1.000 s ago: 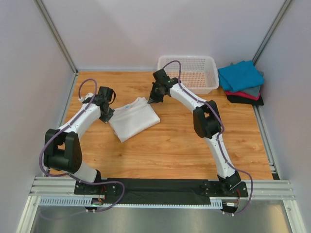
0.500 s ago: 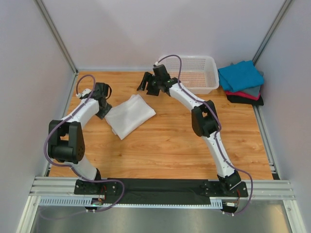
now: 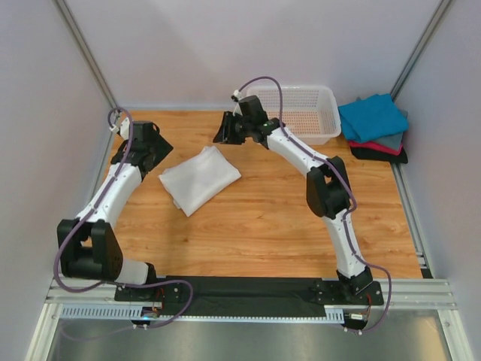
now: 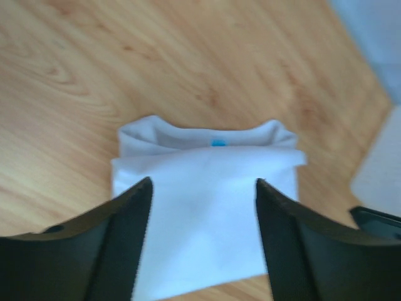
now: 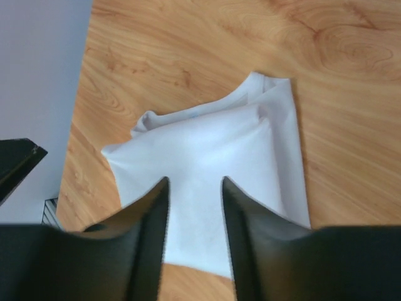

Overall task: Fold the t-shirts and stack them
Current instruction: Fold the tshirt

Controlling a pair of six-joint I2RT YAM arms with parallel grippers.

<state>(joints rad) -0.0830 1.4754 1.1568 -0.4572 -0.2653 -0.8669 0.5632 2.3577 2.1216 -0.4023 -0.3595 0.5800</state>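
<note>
Risen off the white t-shirt (image 3: 199, 178), left end effector (image 4: 202, 185) and right end effector (image 5: 194, 182) stand spread, partly masking it

Folded white t-shirt (image 3: 199, 179) (blue label), coloured stack (image 3: 372, 119) apart

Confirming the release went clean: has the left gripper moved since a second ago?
Yes. The left gripper has backed off from the white t-shirt's left edge toward the table's far left corner, jaws open and empty.

I count one white shirt (image 3: 199, 178), four stacked shirts (image 3: 373, 128), one basket (image 3: 319, 137), and two of mine: left tool (image 4: 203, 188), right tool (image 5: 194, 185).
</note>
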